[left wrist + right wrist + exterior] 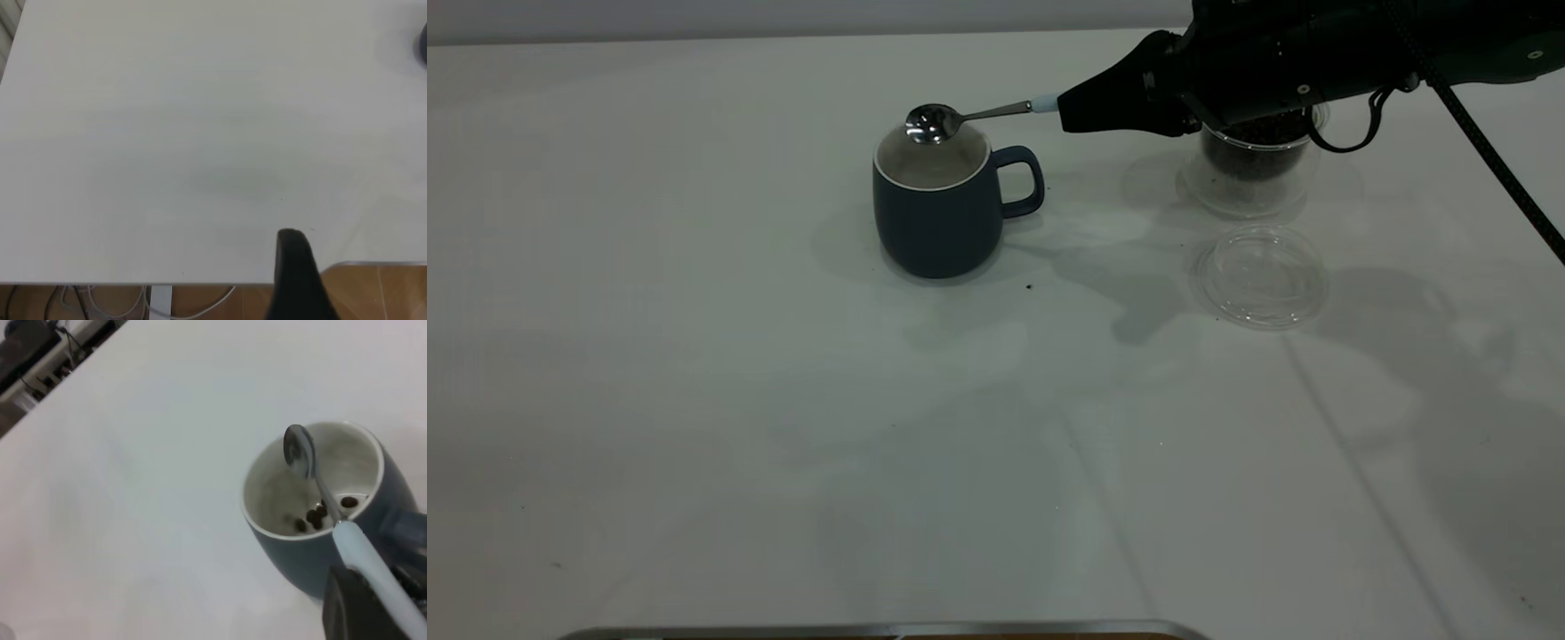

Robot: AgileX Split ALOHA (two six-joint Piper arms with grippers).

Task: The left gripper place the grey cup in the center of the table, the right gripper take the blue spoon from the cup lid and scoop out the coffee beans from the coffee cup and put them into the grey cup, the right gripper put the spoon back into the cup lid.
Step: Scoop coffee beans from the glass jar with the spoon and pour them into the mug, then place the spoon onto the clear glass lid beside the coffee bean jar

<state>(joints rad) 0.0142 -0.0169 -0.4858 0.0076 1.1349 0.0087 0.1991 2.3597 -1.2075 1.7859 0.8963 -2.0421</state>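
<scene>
A: Take the mug (pixel 938 209) as the landmark. Where's the spoon (pixel 960 117)?

B: Its bowl hangs just over the mug's mouth, tilted and empty. The right gripper (pixel 1069 114) has its fingers clamped on the pale blue handle, on the mug's handle side.

A: How would you expect the spoon to handle?

B: Light and stiff, I'd judge — but the handle looks smooth, so it could twist in the pinch. The present hold, on the handle's far end, gives reach but little control over roll.

A: And the mug?

B: Probably ceramic, heavy enough to stay put if nudged, though it would chip. The loop handle or the rim is where I'd take hold. It needs no moving; it stands upright on the table (pixel 694 400).

A: What's in the containers?

B: The right wrist view shows a few beans (pixel 315 516) on the mug's white floor — five or so. The glass cup (pixel 1254 169), well beyond the mug's handle side, is partly hidden by the arm and is well filled with dark beans. The lid (pixel 1261 277) lies nearer the camera than that cup, with nothing in it.

A: The left gripper (pixel 297 277)?

B: Parked off at the table edge, well away from the mug; whether it's open I cannot tell.
</scene>
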